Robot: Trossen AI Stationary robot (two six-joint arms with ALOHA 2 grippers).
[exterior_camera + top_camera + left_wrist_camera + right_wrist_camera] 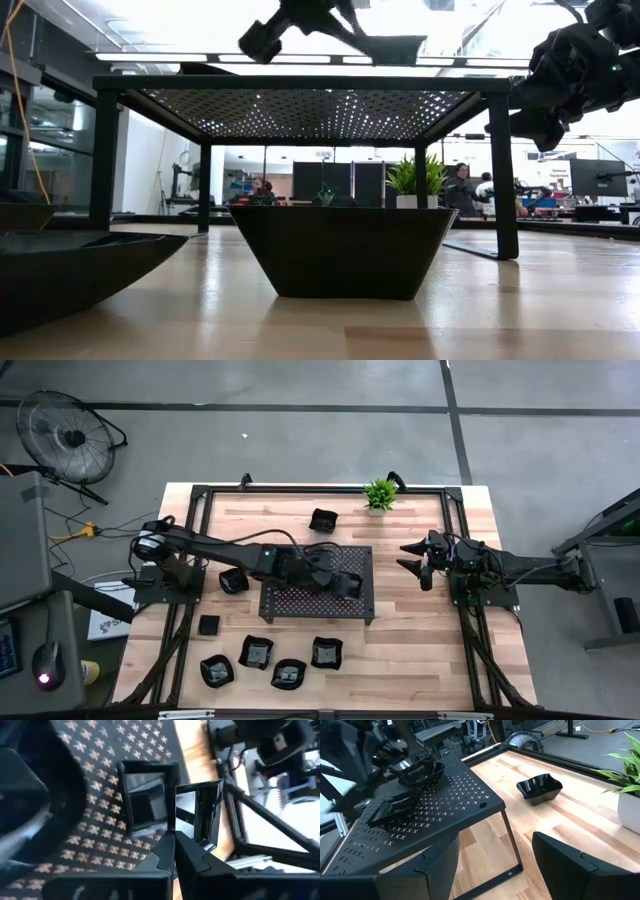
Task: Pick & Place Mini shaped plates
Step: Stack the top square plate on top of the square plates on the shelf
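Note:
Several small glossy black plates lie on the wooden table near its front edge (257, 653) (326, 652), and one lies at the far side (323, 519). The dark perforated tray (290, 602) stands mid-table on legs. A square plate (145, 795) and a wavy one (417, 770) rest on it. My left gripper (174, 851) is over the tray's right part, shut on another square plate (197, 810). My right gripper (412, 560) waits open at the table's right, with nothing between its fingers. My left gripper pinches the square plate by one rim edge (192, 839) between its two fingers. The fingers slant down from the table's left. The plate stands tilted on edge beyond the fingertips, and in the low view it (390, 48) hangs clear above the tray top.
A small green plant (380, 494) stands at the table's far edge. A black frame (455, 510) runs around the table. One plate (232, 581) lies just left of the tray. Bare wood shows between the tray and the right arm.

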